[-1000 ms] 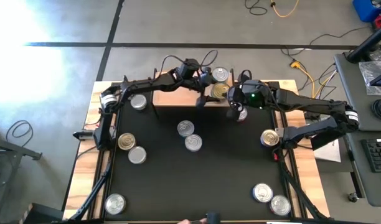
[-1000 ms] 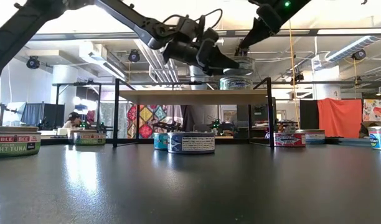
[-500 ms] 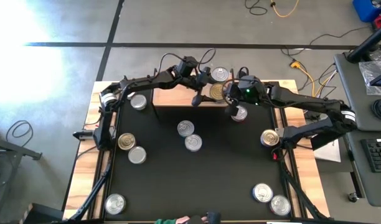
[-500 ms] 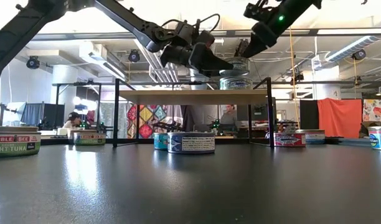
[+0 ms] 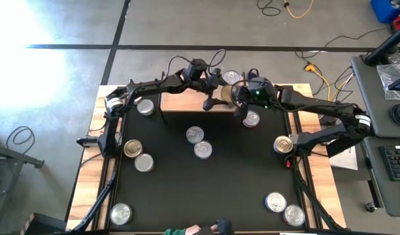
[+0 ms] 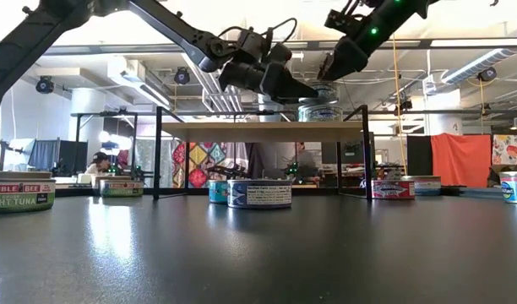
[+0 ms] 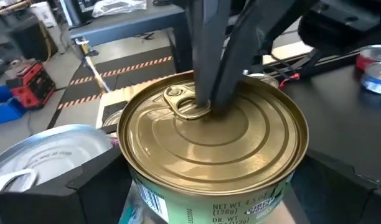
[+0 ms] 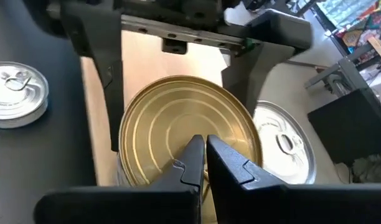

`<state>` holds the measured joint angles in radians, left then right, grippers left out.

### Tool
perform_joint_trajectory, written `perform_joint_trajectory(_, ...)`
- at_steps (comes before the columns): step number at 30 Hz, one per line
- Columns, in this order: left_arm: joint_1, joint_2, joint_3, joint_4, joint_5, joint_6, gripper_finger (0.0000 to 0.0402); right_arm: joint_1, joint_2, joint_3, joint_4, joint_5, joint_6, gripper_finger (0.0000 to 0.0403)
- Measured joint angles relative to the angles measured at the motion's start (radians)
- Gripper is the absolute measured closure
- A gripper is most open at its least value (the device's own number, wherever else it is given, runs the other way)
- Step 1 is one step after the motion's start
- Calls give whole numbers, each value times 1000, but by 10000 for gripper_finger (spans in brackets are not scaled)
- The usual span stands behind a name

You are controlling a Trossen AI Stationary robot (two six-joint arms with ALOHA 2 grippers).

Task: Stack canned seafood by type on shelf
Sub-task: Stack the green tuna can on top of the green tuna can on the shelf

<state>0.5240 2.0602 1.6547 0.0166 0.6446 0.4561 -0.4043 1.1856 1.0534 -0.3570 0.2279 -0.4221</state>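
**Both my grippers meet over a gold-lidded can on the shelf**

High view: my left gripper [image 5: 216, 96] and right gripper [image 5: 239, 104] converge at the shelf [image 5: 180, 102], above the gold-lidded can [image 5: 227, 95] on it. A silver-lidded can [image 5: 231, 78] sits on the shelf just beside the gold one. Two more silver cans [image 5: 195, 135] lie on the black table [image 5: 206, 189], near the shelf.

Low view: the gold-lidded can [image 6: 319, 91] tops a stack on the shelf [image 6: 263, 131], with both my grippers on it.

Left wrist view: my left fingers [image 7: 84, 186] are spread wide, flanking the gold-lidded can [image 7: 215, 146] on either side.

Right wrist view: my right fingers [image 8: 192, 163] are pressed together, tips resting over the lid of the gold-lidded can [image 8: 178, 124].
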Motion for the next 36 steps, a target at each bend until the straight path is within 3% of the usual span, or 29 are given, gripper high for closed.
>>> perform_joint_trajectory(5, -12, 0, 0, -1, -133, -6, 45, -9, -4, 0, -1, 0, 2, 390)
perform_joint_trajectory(29, -25, 13, 2, -37, -100, -127, 44, -9, -7, -4, -6, 0, 37, 390)
perform_joint_trajectory(36, -26, 13, 3, -39, -50, -152, 40, -9, -6, -33, -10, 0, 56, 390)
